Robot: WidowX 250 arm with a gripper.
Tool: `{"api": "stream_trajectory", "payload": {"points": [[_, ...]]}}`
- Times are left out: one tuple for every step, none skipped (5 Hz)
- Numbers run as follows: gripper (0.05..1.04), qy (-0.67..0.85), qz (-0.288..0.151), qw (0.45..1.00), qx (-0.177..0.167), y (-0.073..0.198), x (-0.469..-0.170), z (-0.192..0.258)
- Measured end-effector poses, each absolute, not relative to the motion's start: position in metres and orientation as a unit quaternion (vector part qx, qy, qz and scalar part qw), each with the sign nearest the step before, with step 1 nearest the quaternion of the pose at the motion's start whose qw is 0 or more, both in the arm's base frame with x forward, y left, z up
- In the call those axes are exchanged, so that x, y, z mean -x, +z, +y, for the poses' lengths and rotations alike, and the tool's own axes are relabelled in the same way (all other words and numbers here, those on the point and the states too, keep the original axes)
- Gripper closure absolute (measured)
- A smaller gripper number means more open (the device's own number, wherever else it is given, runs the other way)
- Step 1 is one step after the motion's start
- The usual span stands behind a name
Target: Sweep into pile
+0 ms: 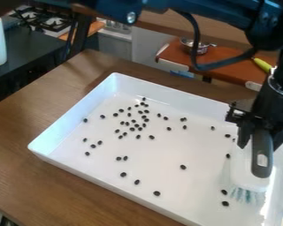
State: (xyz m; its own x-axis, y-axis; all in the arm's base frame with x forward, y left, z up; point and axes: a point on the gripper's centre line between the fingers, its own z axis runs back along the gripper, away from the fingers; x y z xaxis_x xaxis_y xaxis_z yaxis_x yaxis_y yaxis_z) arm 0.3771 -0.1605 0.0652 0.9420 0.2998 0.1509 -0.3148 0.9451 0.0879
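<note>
Wooden tabletop point(25, 176) nearest the camera, under a white tray point(79, 112); the tool point(260, 145) pinches a brush point(261, 170) by its handle, bristles down, near the tray's right wall in view; black beans point(145, 117) lie mostly left of it, densest toward the far wall, two just beside the bristles; sweeping leftward seems roomiest, with little space rightward.

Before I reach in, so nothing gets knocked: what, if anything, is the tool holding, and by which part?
The tool holds the brush by its grey handle, bristles down in the tray.
</note>
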Motion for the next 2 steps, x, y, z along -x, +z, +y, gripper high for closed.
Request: {"api": "stream_trajectory", "payload": {"points": [[0.567,0.158,-0.058,0.984,-0.064,0.066,-0.379,-0.145],[0.568,0.146,-0.053,0.985,-0.074,0.067,-0.378,-0.13]]}}
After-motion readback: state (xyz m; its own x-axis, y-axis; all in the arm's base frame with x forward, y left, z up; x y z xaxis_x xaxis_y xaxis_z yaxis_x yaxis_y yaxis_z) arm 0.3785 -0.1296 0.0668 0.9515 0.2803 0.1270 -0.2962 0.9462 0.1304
